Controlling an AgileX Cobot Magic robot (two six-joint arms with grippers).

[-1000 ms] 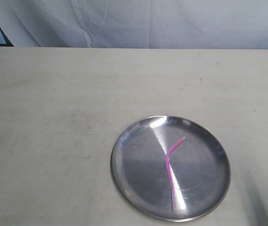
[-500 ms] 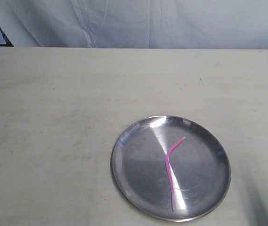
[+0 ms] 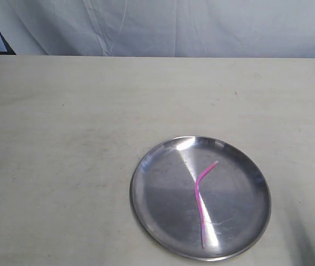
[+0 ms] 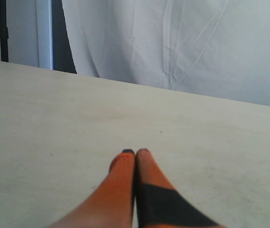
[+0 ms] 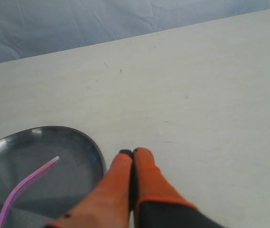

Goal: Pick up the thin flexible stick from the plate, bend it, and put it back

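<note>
Stick [image 3: 200, 202] kinked, lying on plate [image 3: 157, 205]; left tool [image 4: 135, 152], right tool [image 5: 132, 152] both clenched, empty.

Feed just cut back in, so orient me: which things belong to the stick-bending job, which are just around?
Job: thin flexible stick, kinked, on the plate; left gripper; right gripper.
Just around: table, white backdrop cloth, black stand.

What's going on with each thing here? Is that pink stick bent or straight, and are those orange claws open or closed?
pink stick: kinked near one end, lying loose on the plate, nothing gripping it.
plate: right way up, flat on the table, carrying only the stick.
left gripper: shut, holding nothing, above the table.
right gripper: shut, holding nothing, well above the table.
</note>
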